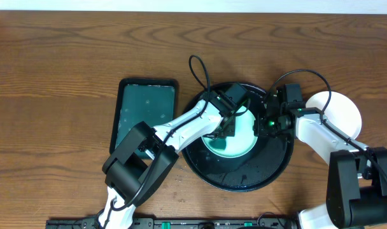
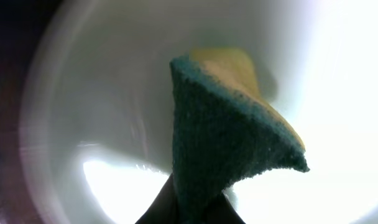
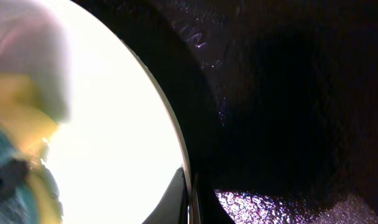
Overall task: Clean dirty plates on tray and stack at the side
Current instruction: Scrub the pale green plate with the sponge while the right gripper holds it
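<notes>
Black tray (image 1: pixel 244 181), one, glossy, mid-table (image 1: pixel 53 76). Plates in sight: two. Smeared plate (image 1: pixel 238 144) lies inside black tray, white middle. Second plate (image 1: pixel 340 111) white, on bare table right of black tray, whether single or stack unclear. Left tool (image 1: pixel 226 124) over smeared plate, pinching one sponge (image 2: pixel 226 137), green face, yellow back. Right tool (image 1: pixel 268 122) at smeared plate's right edge, fingers (image 3: pixel 176 196) narrow, nipping rim. One green tray (image 1: pixel 146 114) just left of black tray.
</notes>
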`<control>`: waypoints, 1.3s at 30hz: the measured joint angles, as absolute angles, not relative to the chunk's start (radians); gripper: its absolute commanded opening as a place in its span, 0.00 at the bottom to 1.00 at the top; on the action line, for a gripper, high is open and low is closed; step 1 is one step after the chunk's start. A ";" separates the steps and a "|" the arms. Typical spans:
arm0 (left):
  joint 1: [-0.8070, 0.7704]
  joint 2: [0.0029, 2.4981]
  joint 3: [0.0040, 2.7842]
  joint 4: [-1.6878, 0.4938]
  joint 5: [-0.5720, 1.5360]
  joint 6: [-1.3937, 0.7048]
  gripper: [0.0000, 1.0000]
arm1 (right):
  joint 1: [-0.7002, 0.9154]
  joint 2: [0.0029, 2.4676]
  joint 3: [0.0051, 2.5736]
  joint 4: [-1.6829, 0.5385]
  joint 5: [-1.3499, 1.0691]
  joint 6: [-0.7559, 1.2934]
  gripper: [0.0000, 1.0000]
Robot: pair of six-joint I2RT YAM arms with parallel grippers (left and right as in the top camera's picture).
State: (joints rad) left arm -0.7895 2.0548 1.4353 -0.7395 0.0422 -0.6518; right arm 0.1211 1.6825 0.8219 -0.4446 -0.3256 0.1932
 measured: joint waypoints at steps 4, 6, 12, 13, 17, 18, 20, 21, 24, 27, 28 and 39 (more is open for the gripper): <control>-0.789 2.055 1.438 -0.790 -0.098 -0.646 0.07 | 0.121 1.682 0.822 -0.445 -0.326 0.193 0.01; -0.788 2.058 1.442 -0.808 -0.144 -0.628 0.07 | 0.121 1.682 0.822 -0.445 -0.326 0.193 0.01; -0.779 2.069 1.462 -0.777 -0.177 -0.559 0.08 | 0.122 1.682 0.821 -0.447 -0.332 0.194 0.01; -0.774 2.069 1.462 -0.764 -0.159 -0.546 0.08 | 0.122 1.682 0.820 -0.448 -0.334 0.194 0.01; -0.748 2.069 1.461 -0.685 0.002 -0.505 0.08 | 0.122 1.682 0.820 -0.448 -0.334 0.193 0.01; -0.744 2.069 1.461 -0.668 0.038 -0.500 0.08 | 0.122 1.682 0.820 -0.447 -0.334 0.194 0.01; -0.733 2.075 1.461 -0.614 0.134 -0.492 0.09 | 0.122 1.682 0.820 -0.447 -0.334 0.194 0.01; -0.727 2.080 1.461 -0.587 0.183 -0.489 0.08 | 0.122 1.682 0.820 -0.447 -0.334 0.194 0.01; -0.715 2.093 1.461 -0.529 0.296 -0.485 0.08 | 0.122 1.682 0.819 -0.447 -0.334 0.194 0.01; -0.716 2.112 1.461 -0.489 0.377 -0.473 0.08 | 0.122 1.682 0.819 -0.447 -0.334 0.194 0.01; -0.715 2.115 1.461 -0.486 0.390 -0.472 0.08 | 0.122 1.682 0.819 -0.447 -0.334 0.194 0.01; -0.735 2.151 1.461 -0.471 0.633 -0.466 0.08 | 0.122 1.682 0.819 -0.447 -0.334 0.194 0.01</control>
